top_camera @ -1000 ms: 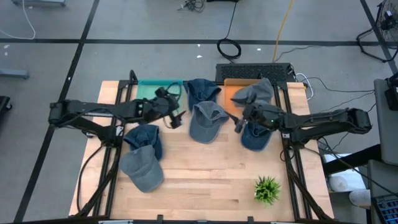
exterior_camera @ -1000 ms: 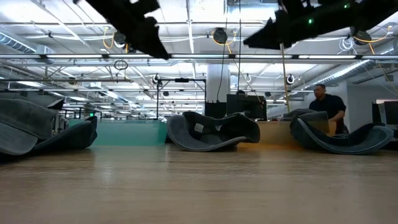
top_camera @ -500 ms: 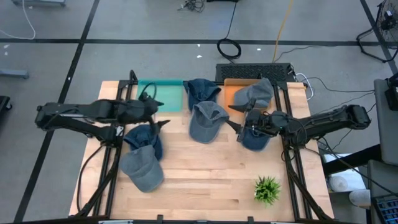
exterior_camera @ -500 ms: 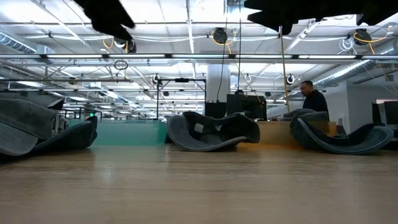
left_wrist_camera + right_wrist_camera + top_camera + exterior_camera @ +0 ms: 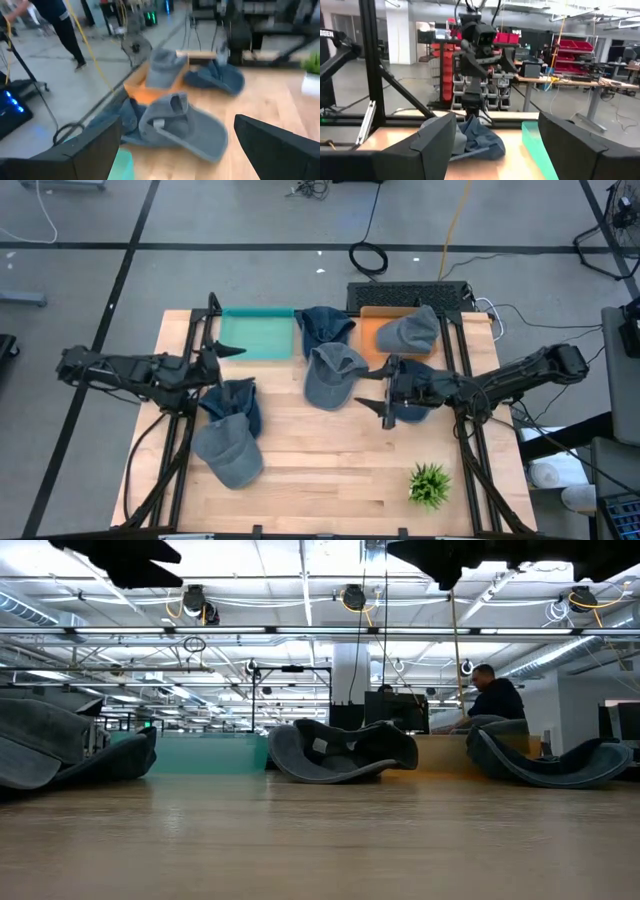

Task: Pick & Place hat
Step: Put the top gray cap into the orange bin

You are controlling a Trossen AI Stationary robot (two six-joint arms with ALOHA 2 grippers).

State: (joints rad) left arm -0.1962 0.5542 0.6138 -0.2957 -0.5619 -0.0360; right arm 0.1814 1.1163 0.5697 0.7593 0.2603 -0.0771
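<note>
The middle hat [image 5: 333,376] lies upside down near the centre of the table [image 5: 330,480], between the two arms, just in front of the darker hat [image 5: 323,327] that sits between the green tray [image 5: 258,335] and the orange tray [image 5: 372,328]. Taking the middle hat as the landmark: the right gripper [image 5: 374,392] hovers just to its right, fingers spread and empty, pointing back toward it. The left gripper [image 5: 221,352] hangs well to its left, over the near corner of the green tray, also spread wide and holding nothing.

The right arm is the nearer one — if the middle hat is the next to be picked, that arm seems the likelier to take it, though the hat right under the right arm [image 5: 412,395] is just as close.

The middle hat's long axis runs roughly from the back of the table toward the front, tilted a little to the left; the front end carries the brim. In the left wrist view the same hat [image 5: 182,127] shows its rear strap and opening toward the left arm's camera, and the brim points toward the front of the table. A sideways reach from the right would cross that axis rather than run along it.

Two more hats [image 5: 229,430] lie overlapped to the front-left of the middle hat — another [image 5: 408,331] rests on the orange tray.
</note>
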